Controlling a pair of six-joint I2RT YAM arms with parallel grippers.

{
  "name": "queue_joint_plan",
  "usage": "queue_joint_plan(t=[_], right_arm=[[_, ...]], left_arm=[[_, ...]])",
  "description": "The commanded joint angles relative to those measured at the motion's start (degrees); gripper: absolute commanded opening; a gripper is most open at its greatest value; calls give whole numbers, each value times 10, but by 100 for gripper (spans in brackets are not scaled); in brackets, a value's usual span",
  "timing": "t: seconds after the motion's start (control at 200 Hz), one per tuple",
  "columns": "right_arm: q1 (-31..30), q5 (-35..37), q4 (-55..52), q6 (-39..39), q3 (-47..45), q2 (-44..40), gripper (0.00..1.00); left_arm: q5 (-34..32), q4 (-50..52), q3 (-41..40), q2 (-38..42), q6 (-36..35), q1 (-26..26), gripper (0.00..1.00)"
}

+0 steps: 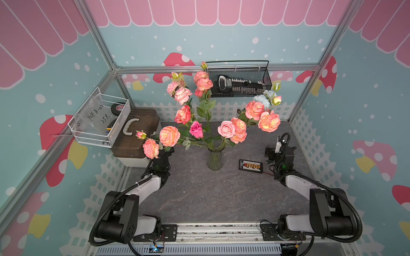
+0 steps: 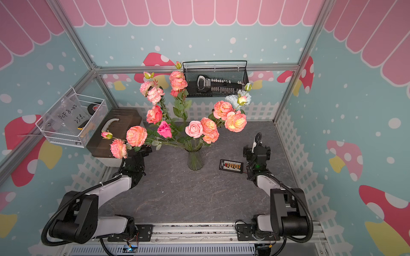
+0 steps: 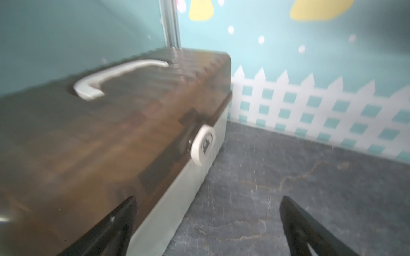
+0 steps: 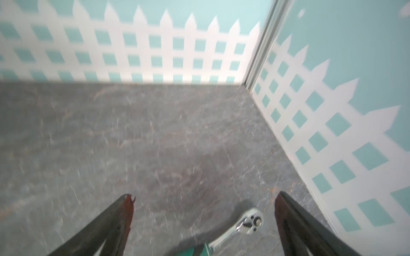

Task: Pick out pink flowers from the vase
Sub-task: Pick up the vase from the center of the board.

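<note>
Nothing is out yet: all the pink flowers point(image 1: 169, 135) stand in the vase point(image 1: 214, 159) at the middle of the counter point(image 1: 199, 199). Their stems fan wide, and among them is a pale blue bloom point(image 1: 263, 99) that should stay. Your left pincer point(image 3: 206, 204) is spread wide and empty beside the case point(image 1: 135, 133) at the left edge, under the outermost blooms. Your right pincer point(image 4: 204, 197) gapes empty too, near the right edge, above a ratchet point(image 4: 248, 221). The whole job remains. The near half of the counter is bare for laying stems. Mind the small black board point(image 1: 250, 165) between the vase and the right edge.
</note>
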State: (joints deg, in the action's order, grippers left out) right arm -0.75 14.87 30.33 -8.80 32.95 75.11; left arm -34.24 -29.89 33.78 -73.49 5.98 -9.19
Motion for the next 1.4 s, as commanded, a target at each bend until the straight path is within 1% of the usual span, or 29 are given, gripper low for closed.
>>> queue_joint_plan(t=[0.0,0.035,0.08,0.16,0.215,0.305,0.33,0.36,0.41,0.46,0.56,0.65,0.7,0.791,0.846,0.901,0.946,1.021,1.071,1.161,1.241,1.281,1.396], right_arm=[[0,44,-106,-130,4,-45,99],[1,49,-134,-170,4,-54,99],[1,50,-163,-221,1,-63,99],[0,34,-195,-285,-16,-73,99],[0,21,-206,-317,-30,-75,99],[0,12,-214,-346,-45,-70,99],[0,9,-217,-349,-45,-65,99],[0,4,-221,-350,-42,-58,99],[0,-5,-226,-353,-36,-47,99],[0,-11,-235,-356,-23,-33,98],[0,-32,-243,-348,2,-8,99],[0,-49,-247,-337,27,14,99],[0,-63,-255,-327,42,27,99],[0,-80,-276,-317,63,48,99],[0,-88,-281,-316,69,56,99],[0,-96,-285,-315,73,64,99],[-1,-104,-290,-315,77,68,98],[-1,-116,-295,-312,83,74,99],[-1,-126,-296,-309,87,76,99],[-3,-134,-300,-308,92,79,99],[-4,-133,-300,-305,94,79,99],[-5,-133,-300,-302,95,79,99],[-5,-130,-305,-300,97,78,99]], left_arm=[[-101,197,44,41,102,-3,100],[-113,261,55,51,154,-5,100],[-107,320,59,66,209,-9,100],[-122,382,43,97,292,-37,100],[-127,399,21,119,326,-67,100],[-154,444,-7,148,382,-130,100],[-158,456,-14,154,398,-140,100],[-158,463,-22,161,409,-171,100],[-161,467,-39,168,420,-206,100],[-169,478,-52,173,446,-235,100],[-136,462,-89,173,494,-266,100],[-85,408,-116,164,485,-292,100],[-56,364,-127,156,457,-309,100],[-35,323,-131,132,424,-350,100],[-17,309,-133,115,417,-368,100],[12,291,-137,97,417,-376,100],[31,277,-143,82,434,-378,100],[69,216,-164,57,453,-378,100],[78,205,-160,40,449,-377,100],[97,211,-130,13,392,-377,100],[109,222,-100,-21,347,-389,100],[113,222,-87,-39,319,-402,100],[95,204,-55,-76,239,-462,100]])
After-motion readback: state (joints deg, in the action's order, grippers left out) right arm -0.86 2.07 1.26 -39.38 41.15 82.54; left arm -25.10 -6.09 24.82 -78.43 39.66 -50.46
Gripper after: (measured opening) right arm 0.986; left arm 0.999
